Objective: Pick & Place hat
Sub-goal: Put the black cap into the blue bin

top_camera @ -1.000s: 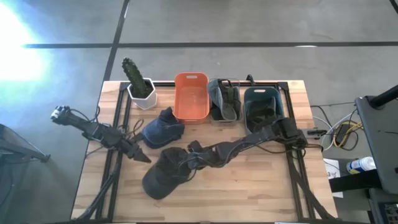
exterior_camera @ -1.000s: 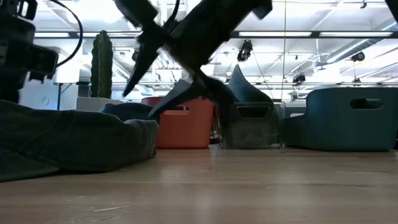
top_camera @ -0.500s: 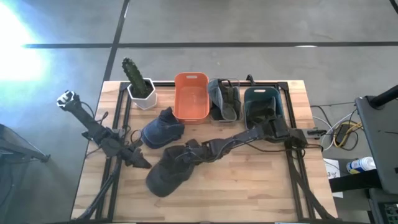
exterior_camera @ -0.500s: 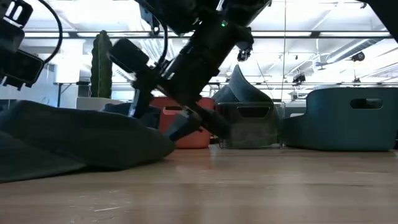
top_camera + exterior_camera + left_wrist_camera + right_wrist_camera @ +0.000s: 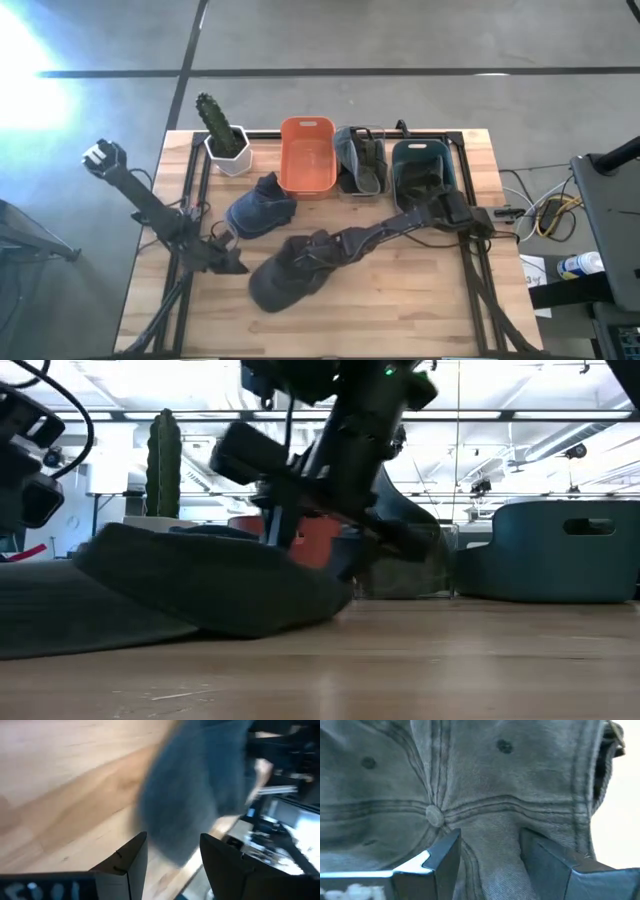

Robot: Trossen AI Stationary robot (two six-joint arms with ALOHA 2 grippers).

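A dark grey cap (image 5: 285,280) lies near the middle of the table, crown up. The low view shows the cap (image 5: 200,585) resting on the table. My right gripper (image 5: 318,250) reaches in from the table's right and is part open on the cap's crown (image 5: 495,780). My left gripper (image 5: 235,263) hovers low just left of the cap, open, touching nothing. In the left wrist view the cap (image 5: 200,795) is a blur beyond the left gripper (image 5: 172,860). A second, blue cap (image 5: 258,208) rests on the table farther back. My right gripper's two fingers stand apart on the crown cloth (image 5: 490,837), right beside the top button (image 5: 434,815). The fingers come slanting down from the table's right. The cap's left part lies on the table and its right side is not lifted.
Along the far edge stand a cactus in a white pot (image 5: 222,135), an orange bin (image 5: 308,158), a clear bin holding a grey hat (image 5: 360,160) and a teal bin (image 5: 423,172). Bare wood (image 5: 400,290) lies near and right of the cap.
My right gripper came down onto the grey cap but has not yet closed on its crown. The cap slid toward the table's right, and its right side stayed on the wood. My left gripper moved a little toward the near edge and toward the cap.
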